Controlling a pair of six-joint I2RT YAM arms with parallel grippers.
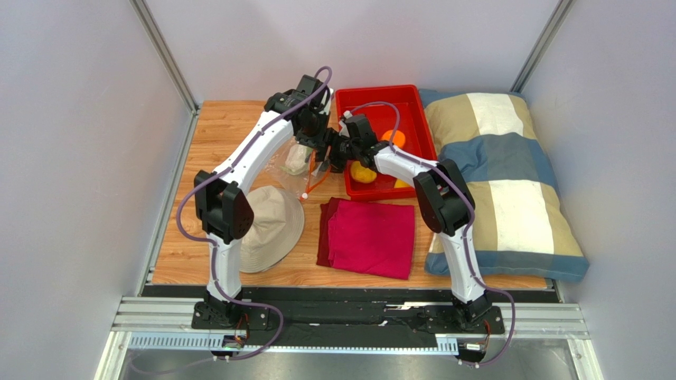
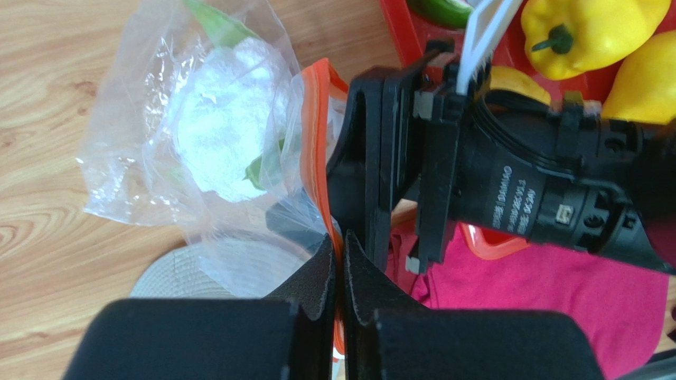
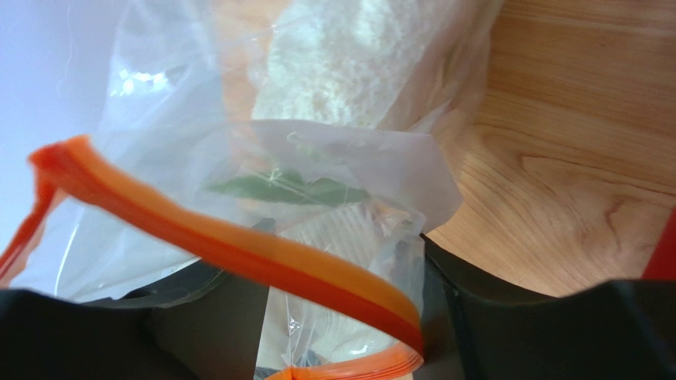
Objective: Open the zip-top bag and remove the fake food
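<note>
The zip-top bag [image 1: 297, 161] hangs just left of the red tray, its mouth partly open. Inside it is the white cauliflower [image 2: 222, 131] with green leaves [image 3: 286, 188]. My left gripper [image 2: 341, 241] is shut on the orange zip strip [image 2: 317, 127]. My right gripper [image 3: 325, 273] is open at the bag's mouth, with the other side of the strip [image 3: 238, 245] crossing between its fingers [image 3: 524, 317]. From above, both grippers, left [image 1: 316, 162] and right [image 1: 335, 152], meet at the bag. A yellow bell pepper [image 2: 591, 32], a yellow fruit [image 1: 363, 174] and an orange [image 1: 393, 138] lie in the tray.
The red tray [image 1: 373, 92] stands at the back centre. A beige hat [image 1: 270, 226] lies under and in front of the bag. A folded red cloth [image 1: 369, 237] lies at the front centre. A striped pillow [image 1: 500, 182] fills the right side.
</note>
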